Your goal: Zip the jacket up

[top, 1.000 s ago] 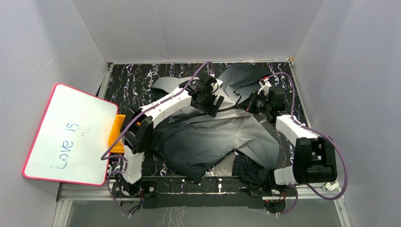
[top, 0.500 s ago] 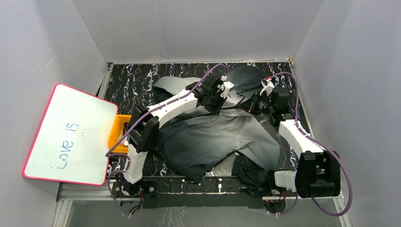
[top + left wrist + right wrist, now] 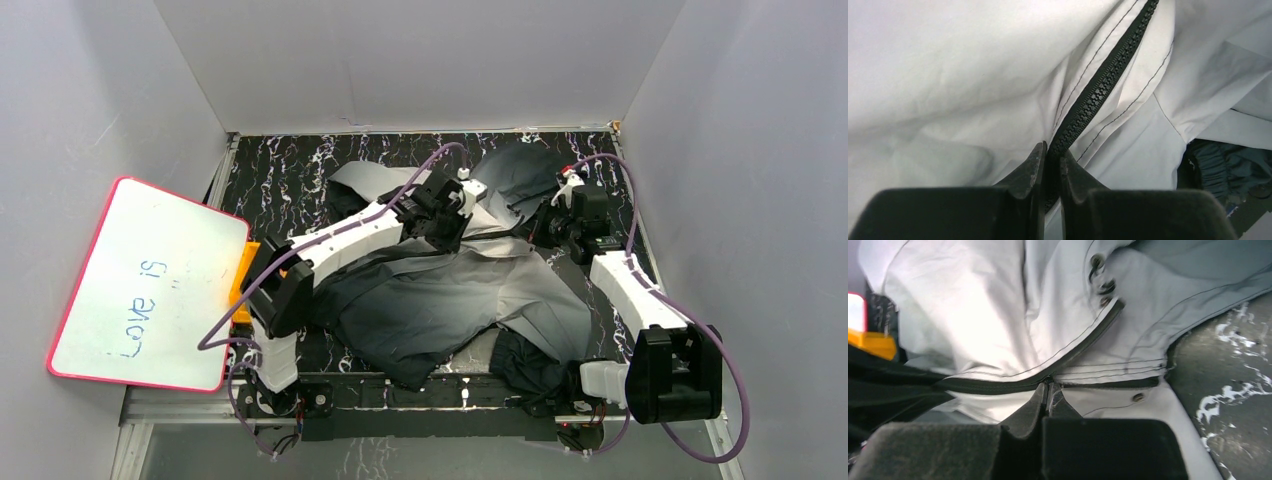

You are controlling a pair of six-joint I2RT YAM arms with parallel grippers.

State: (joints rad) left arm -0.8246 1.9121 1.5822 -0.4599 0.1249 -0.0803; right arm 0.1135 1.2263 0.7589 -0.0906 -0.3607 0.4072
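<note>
The jacket [image 3: 440,300] lies spread over the table, light grey at the far end and dark grey near the arm bases. My left gripper [image 3: 452,203] is down on its pale upper part. In the left wrist view its jaws [image 3: 1052,156] are shut on the black zipper [image 3: 1103,80], which runs away to the upper right between pale fabric folds. My right gripper [image 3: 545,224] is at the jacket's far right edge. In the right wrist view it [image 3: 1049,388] is shut on the fabric edge where the dark zipper strip [image 3: 1068,357] ends, below three metal snaps [image 3: 1100,287].
A pink-rimmed whiteboard [image 3: 150,285] leans at the left over an orange object [image 3: 245,275]. White walls enclose the black marbled table [image 3: 290,165] on three sides. A dark bundle of the jacket [image 3: 535,360] lies by the right arm's base.
The left gripper has closed from open onto the zipper, after shifting slightly over the pale fabric. The right arm has drawn back slightly, holding the jacket's edge.
</note>
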